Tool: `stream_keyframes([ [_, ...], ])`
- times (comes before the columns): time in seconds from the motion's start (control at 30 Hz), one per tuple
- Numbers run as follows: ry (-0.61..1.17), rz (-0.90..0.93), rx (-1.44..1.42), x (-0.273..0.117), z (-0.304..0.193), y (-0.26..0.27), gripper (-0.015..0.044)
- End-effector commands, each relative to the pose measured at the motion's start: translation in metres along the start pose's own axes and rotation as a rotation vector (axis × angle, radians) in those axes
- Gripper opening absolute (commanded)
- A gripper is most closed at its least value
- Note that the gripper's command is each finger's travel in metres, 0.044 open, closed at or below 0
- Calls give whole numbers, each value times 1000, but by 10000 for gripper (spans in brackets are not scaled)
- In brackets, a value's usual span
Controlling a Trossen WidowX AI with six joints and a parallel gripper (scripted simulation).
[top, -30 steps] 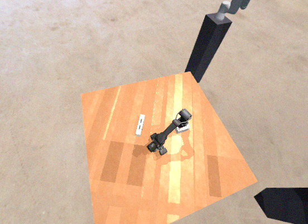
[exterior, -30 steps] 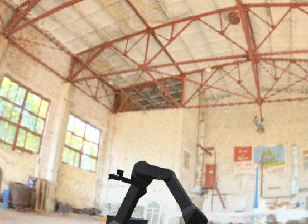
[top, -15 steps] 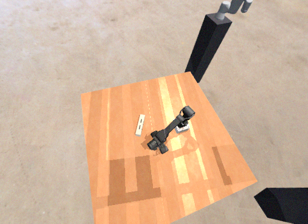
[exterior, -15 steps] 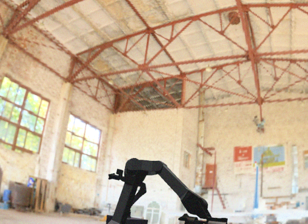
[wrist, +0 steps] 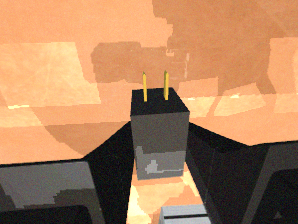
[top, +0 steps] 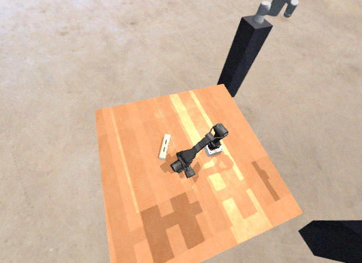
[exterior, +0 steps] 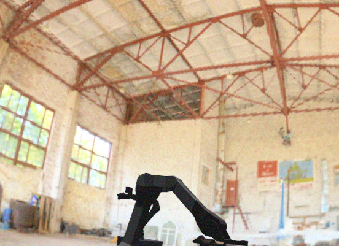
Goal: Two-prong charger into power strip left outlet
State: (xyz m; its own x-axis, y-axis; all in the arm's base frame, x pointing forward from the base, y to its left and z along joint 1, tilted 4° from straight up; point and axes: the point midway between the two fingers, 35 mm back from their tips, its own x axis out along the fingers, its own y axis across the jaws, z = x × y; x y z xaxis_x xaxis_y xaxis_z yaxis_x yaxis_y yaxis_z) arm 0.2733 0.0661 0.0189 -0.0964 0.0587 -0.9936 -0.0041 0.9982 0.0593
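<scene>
1. In the top view we see the wooden table (top: 124, 162), and near its middle lies the white power strip (top: 165, 145), its two dark outlets facing up.
2. To the right of the strip and a little lower, we find the gripper (top: 178, 165) (exterior: 222, 243) (wrist: 154, 124); it is apart from the strip in the picture.
3. Further right, the black arm (top: 203, 143) (exterior: 202, 211) rises from its pale base (top: 214, 152).
4. In the wrist view, the gripper is closed around the dark charger (wrist: 160, 132), one finger at its left side and one at its right.
5. The charger is in the centre of this frame, and its two yellow prongs (wrist: 166, 86) point to the upper edge. We see them outside any outlet.
</scene>
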Motion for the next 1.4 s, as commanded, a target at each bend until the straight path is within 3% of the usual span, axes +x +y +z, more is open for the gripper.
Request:
stream_keyframes([
  [0.0, 0, 3, 54, 4, 1, -11, 0],
  [1.37, 0, 23, 466, 33, -4, -97, 0],
])
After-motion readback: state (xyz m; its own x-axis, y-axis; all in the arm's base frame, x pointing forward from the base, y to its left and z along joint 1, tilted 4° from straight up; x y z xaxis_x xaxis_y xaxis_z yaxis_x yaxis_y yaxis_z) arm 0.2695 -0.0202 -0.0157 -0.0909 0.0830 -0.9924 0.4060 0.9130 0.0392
